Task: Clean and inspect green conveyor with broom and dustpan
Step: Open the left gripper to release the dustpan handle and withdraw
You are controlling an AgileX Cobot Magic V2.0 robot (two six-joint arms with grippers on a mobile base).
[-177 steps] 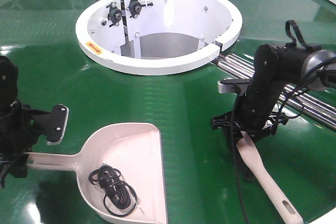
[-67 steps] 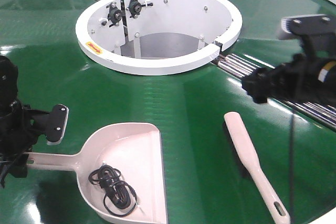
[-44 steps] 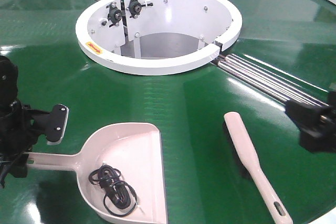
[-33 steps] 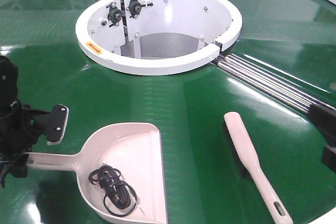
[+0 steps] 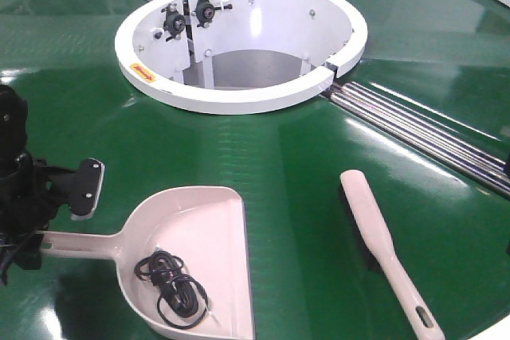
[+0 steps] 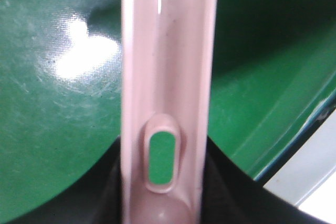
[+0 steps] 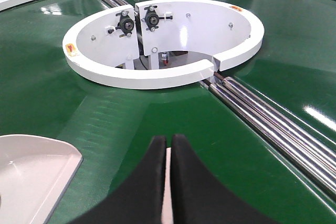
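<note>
The left end effector is clamping the handle of the dustpan, which is lying on the green conveyor with a black cable coil inside it. The broom is lying free on the belt, well right of the dustpan. In the wrist view, the right end effector is showing its fingers nearly together; a pale strip, possibly the broom, is showing between them.

Open belt between scoop and brush
Glossy green conveyor belt lies bare between the pale pink plastic dustpan and slim beige broom; the white ring housing and steel rollers bound it.
</note>
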